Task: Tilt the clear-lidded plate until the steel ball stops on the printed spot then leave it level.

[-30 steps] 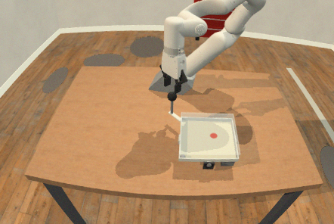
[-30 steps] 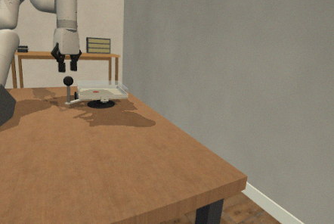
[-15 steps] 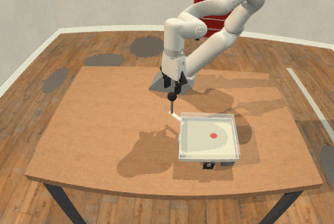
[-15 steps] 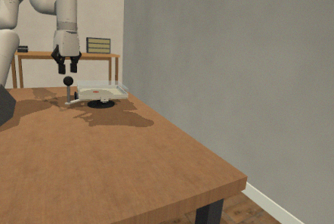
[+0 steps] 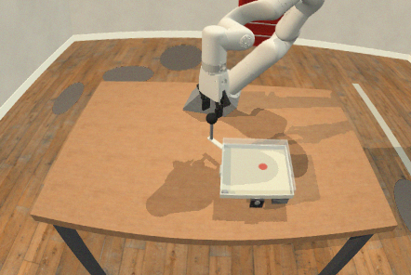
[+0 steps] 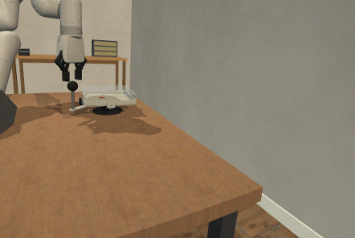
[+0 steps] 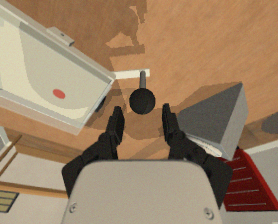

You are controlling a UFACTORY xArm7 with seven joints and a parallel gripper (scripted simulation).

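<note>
The clear-lidded plate (image 5: 257, 196) (image 6: 129, 102) (image 7: 47, 65) stands raised on its mount and looks about level; its exact tilt cannot be told. The red spot (image 5: 262, 166) (image 6: 102, 97) (image 7: 59, 94) is right of the plate's middle in the top view. No steel ball can be made out on the plate. A black knob (image 5: 211, 118) (image 6: 72, 86) (image 7: 142, 101) tops an upright post, joined to the plate by a white arm (image 5: 216, 143) (image 6: 79, 108) (image 7: 131, 74). My gripper (image 5: 212, 110) (image 6: 72, 75) (image 7: 142, 112) is open and empty, pointing down just above the knob.
A black disc (image 6: 108, 110) lies under the plate. A small black block (image 5: 257, 202) shows at its near side. A dark round part (image 6: 81, 102) (image 7: 100, 104) sits at the plate's side near the post. The grey robot base (image 5: 195, 104) (image 7: 215, 117) is behind the knob on the table (image 5: 116, 132).
</note>
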